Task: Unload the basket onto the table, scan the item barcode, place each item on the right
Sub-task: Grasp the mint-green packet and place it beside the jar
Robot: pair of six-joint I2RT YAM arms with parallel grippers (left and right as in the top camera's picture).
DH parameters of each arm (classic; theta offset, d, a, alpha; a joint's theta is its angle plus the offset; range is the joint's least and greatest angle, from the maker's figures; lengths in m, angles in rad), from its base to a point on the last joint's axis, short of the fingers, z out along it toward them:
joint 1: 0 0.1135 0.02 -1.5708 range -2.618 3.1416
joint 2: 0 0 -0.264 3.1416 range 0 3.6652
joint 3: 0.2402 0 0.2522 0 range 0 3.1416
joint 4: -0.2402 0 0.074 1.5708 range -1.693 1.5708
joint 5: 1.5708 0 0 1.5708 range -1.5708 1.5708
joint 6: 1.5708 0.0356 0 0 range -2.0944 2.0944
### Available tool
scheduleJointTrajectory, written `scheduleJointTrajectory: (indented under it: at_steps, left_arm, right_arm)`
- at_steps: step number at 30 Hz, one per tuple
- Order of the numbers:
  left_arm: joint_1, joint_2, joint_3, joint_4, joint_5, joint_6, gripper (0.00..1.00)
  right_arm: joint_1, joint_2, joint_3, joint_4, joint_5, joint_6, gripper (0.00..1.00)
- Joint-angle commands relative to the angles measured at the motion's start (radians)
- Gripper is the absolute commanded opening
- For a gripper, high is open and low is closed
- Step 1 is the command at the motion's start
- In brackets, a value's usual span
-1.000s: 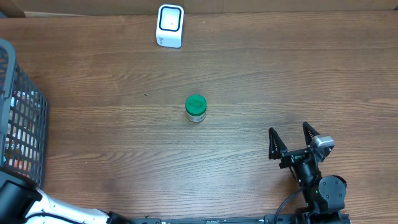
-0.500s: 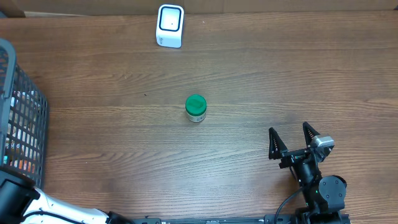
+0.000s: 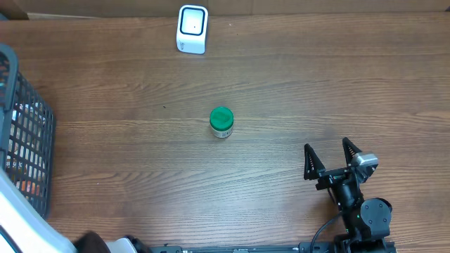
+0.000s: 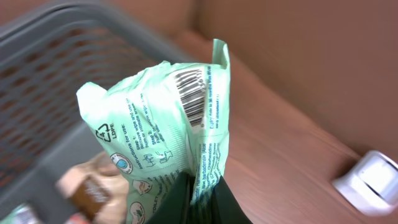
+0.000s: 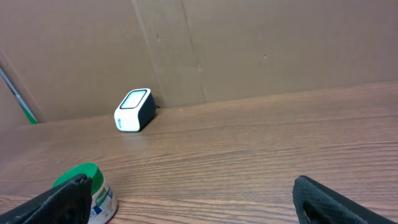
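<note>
While pinched by one edge in the left gripper (image 4: 199, 190), green packet (image 4: 165, 124), barcode (image 4: 191, 93) showing; right gripper (image 3: 326, 145) spread.

jaws pinch green pouch (image 4: 158, 134) at bottom edge, barcode (image 4: 190, 96) facing camera; grey basket (image 4: 43, 68) behind, white scanner (image 4: 371, 182) lower right

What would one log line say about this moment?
left gripper: shut on pale green plastic pouch, barcode visible, near grey mesh basket | right gripper: open, empty | white box scanner: far edge
</note>
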Motion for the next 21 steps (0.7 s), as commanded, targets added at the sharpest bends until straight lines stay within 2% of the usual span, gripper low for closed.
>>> scheduleJointTrajectory:
  at_steps: [1,6,9,11,14,21]
  left_arm:
    - [-0.192,-0.074,0.009,-0.035,-0.030,-0.009,0.04]
    - [-0.526,-0.060,-0.010,-0.188,-0.078,-0.010,0.04]
    - [-0.655,-0.013,-0.071,-0.264,-0.094,-0.030,0.04]
    - [-0.702,0.009,-0.125,-0.274,-0.094,-0.044,0.04]
    - [-0.772,0.038,-0.298,-0.232,-0.101,-0.072,0.04]
    - [-0.783,0.040,-0.565,-0.095,-0.088,-0.138,0.04]
  right_arm:
    - [0.005,-0.008,-0.010,0.005,0.012,-0.004,1.00]
    - [0.005,-0.008,-0.010,0.005,0.012,-0.004,1.00]
    - [0.005,-0.008,-0.010,0.005,0.012,-0.004,1.00]
    - [0.005,-0.008,-0.010,0.005,0.012,-0.004,1.00]
    - [0.005,-0.008,-0.010,0.005,0.012,-0.004,1.00]
    - [0.005,-0.008,-0.010,0.005,0.012,-0.004,1.00]
